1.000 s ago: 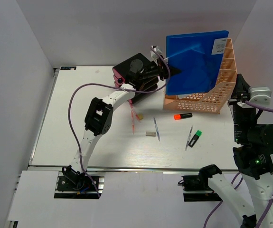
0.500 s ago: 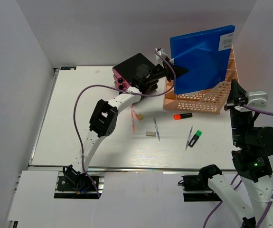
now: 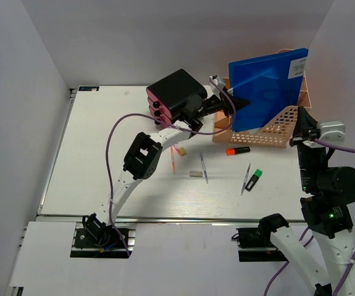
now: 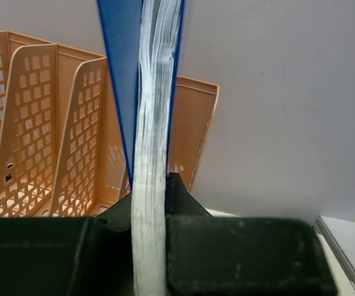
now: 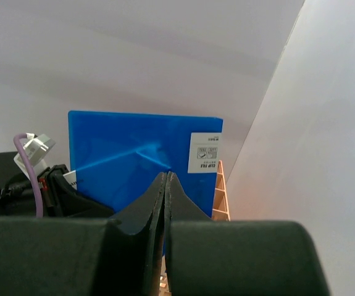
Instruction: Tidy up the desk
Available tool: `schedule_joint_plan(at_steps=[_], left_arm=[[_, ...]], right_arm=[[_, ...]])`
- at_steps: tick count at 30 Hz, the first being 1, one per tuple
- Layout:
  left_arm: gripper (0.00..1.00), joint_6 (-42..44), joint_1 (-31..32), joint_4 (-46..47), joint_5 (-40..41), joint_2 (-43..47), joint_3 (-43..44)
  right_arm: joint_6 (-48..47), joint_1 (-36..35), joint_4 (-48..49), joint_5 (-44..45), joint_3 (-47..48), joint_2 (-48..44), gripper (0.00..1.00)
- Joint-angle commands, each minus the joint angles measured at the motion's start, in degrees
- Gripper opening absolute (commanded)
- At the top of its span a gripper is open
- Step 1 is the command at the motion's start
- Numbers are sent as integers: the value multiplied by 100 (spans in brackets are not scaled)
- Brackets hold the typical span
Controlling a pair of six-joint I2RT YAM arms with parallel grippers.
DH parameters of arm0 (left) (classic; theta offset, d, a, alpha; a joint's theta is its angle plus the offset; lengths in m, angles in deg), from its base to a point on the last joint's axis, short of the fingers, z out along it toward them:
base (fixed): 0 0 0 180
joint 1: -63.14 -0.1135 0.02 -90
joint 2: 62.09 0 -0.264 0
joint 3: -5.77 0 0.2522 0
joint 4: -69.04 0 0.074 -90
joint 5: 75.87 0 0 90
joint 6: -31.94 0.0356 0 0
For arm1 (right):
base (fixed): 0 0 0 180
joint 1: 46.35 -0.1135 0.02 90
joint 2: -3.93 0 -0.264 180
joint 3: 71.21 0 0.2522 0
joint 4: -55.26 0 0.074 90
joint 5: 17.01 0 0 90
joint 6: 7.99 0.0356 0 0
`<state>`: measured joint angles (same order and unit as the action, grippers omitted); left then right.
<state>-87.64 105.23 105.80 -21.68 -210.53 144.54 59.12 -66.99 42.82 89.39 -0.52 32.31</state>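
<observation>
The white desk [image 3: 103, 160] fills the top view. My left gripper [image 3: 240, 103] is shut on the left edge of a blue clip file [image 3: 267, 83], which it holds upright and slightly tilted over the peach mesh file rack [image 3: 275, 128] at the back right. In the left wrist view the file's white page edge [image 4: 155, 111] runs up between the jaws of my left gripper [image 4: 152, 192], with the rack's dividers [image 4: 47, 135] to the left. My right gripper [image 3: 302, 123] is shut and empty, raised beside the rack's right end. It [image 5: 166, 176] faces the file's blue cover [image 5: 121, 154].
A black-and-pink drawer box [image 3: 171, 92] stands at the back centre. Loose on the desk lie an orange highlighter [image 3: 238, 150], a green highlighter [image 3: 254, 179], a silver pen [image 3: 204, 168], another pen [image 3: 246, 177], a small eraser [image 3: 196, 174] and a pink pen [image 3: 173, 159].
My left gripper has carried the blue file to the right, over the rack, and tilted it. The right gripper has shifted slightly.
</observation>
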Motion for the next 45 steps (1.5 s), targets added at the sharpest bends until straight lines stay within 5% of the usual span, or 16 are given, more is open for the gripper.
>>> schedule_joint_plan(at_steps=[1,24,45], left_arm=[[0,58,63,766,373,184,331],[0,1138,116,573,338,729,-82],[0,972,10,766,505,905,76]], right_arm=[[75,-10,140,12,-94,-105,0],[171,-10,-44,-181,-340,-210,0],[215,-10,-123,-296,-375,-210,0]])
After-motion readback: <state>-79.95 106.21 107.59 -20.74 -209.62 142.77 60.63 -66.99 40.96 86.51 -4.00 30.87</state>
